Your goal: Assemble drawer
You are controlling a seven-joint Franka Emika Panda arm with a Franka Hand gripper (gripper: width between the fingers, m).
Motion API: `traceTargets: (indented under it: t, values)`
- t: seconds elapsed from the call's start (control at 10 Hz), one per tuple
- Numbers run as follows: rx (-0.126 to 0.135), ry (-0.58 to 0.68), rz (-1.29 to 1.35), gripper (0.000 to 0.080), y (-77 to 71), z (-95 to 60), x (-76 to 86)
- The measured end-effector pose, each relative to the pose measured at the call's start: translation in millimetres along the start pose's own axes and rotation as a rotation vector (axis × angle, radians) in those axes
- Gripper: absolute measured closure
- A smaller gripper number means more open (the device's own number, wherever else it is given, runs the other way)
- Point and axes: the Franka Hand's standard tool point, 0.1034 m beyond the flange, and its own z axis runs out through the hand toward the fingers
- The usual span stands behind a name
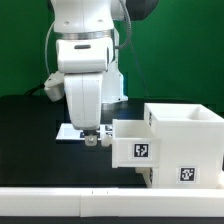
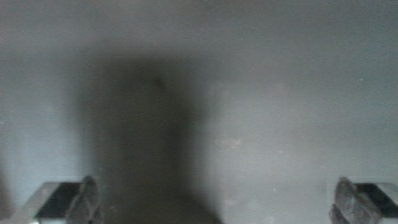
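The drawer's large white box casing (image 1: 185,145) stands at the exterior view's right, with a tag on its front. A smaller white tray (image 1: 133,143) with a tag sticks out of the casing's left side. My gripper (image 1: 97,139) points down, close beside the tray's left end, low over the black table. In the wrist view the gripper (image 2: 217,205) is open, its fingertips (image 2: 68,202) wide apart at the picture's corners. Only a blurred grey surface with a dark shadow band lies between them. Nothing is held.
The marker board (image 1: 66,130) lies flat on the black table behind the gripper, partly hidden by it. A white rail (image 1: 100,204) runs along the table's front. A green wall stands behind the arm.
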Motion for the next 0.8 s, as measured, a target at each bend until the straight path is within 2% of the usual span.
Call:
traceTargets:
  t: [0.2, 0.4, 0.5, 0.7, 0.8]
  values:
    - [0.001, -0.001, 0.023, 0.0150, -8.5, 2.2, 13.9]
    - [-0.017, 0.006, 0.042, 0.0150, -15.1, 3.6, 40.7]
    - [-0.017, 0.011, 0.052, 0.0150, -19.2, 4.2, 56.7]
    - [-0.015, 0.016, 0.068, 0.0150, -22.8, 5.9, 77.6]
    - [-0.024, 0.019, 0.071, 0.0150, -22.4, 6.2, 84.3]
